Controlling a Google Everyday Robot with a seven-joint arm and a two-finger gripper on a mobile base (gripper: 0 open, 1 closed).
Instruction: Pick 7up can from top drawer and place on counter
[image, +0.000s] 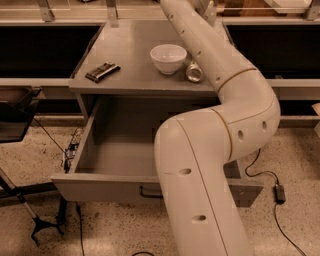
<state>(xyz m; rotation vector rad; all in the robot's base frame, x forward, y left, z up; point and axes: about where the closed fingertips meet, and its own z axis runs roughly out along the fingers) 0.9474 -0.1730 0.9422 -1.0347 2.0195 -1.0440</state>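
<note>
The top drawer (117, 152) is pulled open, with its dark handle (149, 192) on the front panel. The part of its inside that shows holds nothing; my arm (220, 130) hides its right side. A small can (194, 73) lies on its side on the counter (125, 55), right of the white bowl, silver end towards the camera. Its label does not show, so I cannot tell whether it is the 7up can. My arm reaches up over the counter's right side and leaves the frame at the top. The gripper is only partly in view at the top edge.
A white bowl (168, 58) stands on the counter's middle right. A flat dark packet (102, 71) lies at its front left. Dark shelving runs on both sides behind. A black stand (30, 220) and cables (272, 187) are on the floor.
</note>
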